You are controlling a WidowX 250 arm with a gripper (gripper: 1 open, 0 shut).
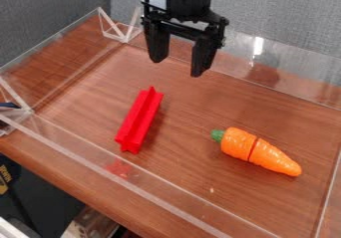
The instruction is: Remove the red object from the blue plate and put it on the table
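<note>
I see my gripper [182,56] spread empty above the far table [94,78]; red bar [140,119] lies left of the toy carrot [257,150].

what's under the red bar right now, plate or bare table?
The red bar lies flat on the wooden table; only wood grain shows around it and no blue plate is in view. The strip directly beneath it is covered. The gripper is above and behind it, fingers apart, holding nothing.
</note>
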